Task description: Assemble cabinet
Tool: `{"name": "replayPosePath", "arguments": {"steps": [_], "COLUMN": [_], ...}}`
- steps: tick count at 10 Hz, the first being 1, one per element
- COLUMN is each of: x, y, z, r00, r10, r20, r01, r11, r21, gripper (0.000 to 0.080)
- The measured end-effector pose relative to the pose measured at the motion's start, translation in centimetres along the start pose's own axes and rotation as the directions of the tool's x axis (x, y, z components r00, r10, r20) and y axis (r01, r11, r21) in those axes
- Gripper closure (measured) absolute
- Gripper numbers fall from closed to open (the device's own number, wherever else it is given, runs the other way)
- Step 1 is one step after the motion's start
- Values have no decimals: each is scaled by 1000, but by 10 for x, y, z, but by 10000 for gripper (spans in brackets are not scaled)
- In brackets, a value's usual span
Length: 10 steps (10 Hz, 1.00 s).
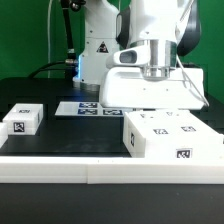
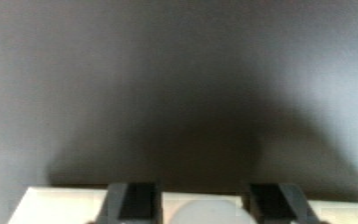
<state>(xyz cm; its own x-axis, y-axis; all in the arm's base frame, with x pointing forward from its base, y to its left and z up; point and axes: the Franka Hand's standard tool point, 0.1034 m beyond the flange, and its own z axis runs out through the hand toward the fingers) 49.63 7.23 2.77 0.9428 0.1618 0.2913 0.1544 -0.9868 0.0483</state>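
We find the end effector (image 1: 150,104) low over the far edge of the large white boxy plastic cabinet case (image 1: 172,137), on the exterior view's right of the black tabletop (image 1: 60,138). It is probably there to grip a wall. Its fingers (image 2: 137,203) stand fairly close, but we cannot tell whether they clamp anything. A small white tagged block (image 1: 22,120) lies well apart.

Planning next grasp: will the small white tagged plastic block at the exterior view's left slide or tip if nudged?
Probably slides, not tips: the small white block sits low and flat on the black table. Likely rigid and light: small, boxy.
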Motion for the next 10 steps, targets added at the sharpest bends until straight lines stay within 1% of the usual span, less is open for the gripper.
{"name": "replayPosePath", "arguments": {"steps": [3,4,5,6,7,8,9,10], "x": [15,20,20,16,15,10,7,8], "y": [1,-1,0,0,1,2,1,0], "z": [-38,-48,-49,-45,-43,-35,-34,-40], "r00": [998,996,997,996,997,998,995,993], "r10": [18,18,18,17,17,16,15,19], "r20": [61,82,73,84,75,67,95,118], "r01": [-19,-21,-21,-20,-19,-18,-17,-23], "r11": [1000,999,999,999,999,1000,1000,999], "r21": [24,33,32,31,28,21,26,31], "gripper": [587,587,587,587,587,587,587,587]}}
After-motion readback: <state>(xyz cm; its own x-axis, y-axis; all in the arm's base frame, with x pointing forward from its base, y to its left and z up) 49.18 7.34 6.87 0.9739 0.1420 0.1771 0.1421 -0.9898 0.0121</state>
